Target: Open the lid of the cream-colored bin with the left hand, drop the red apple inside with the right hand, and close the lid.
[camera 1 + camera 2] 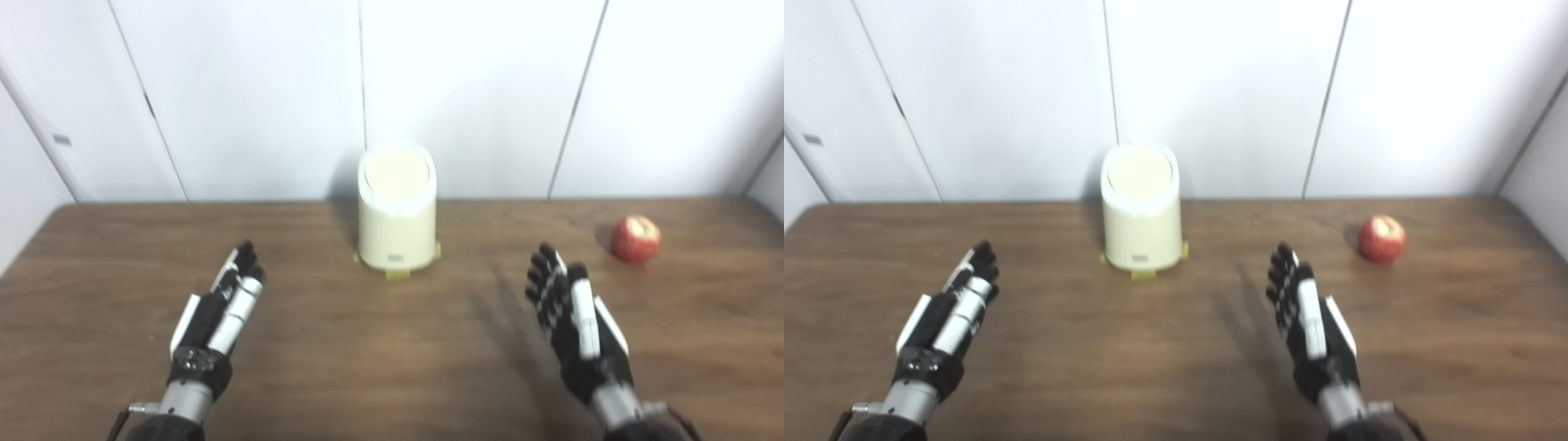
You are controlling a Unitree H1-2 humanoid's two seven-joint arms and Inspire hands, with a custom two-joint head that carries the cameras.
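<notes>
A cream-colored bin (397, 211) stands upright at the back middle of the brown table, its round lid (397, 173) down flat. A red apple (636, 238) rests on the table far right of the bin. My left hand (222, 304) hovers over the table left of and nearer than the bin, fingers stretched out, holding nothing. My right hand (569, 312) hovers right of the bin and nearer than the apple, fingers straight and apart, with nothing in it. Neither hand touches the bin or the apple.
The wooden table (380, 355) runs back to white wall panels (478, 92) just behind the bin. Small yellow-green tabs (398, 274) show at the bin's base.
</notes>
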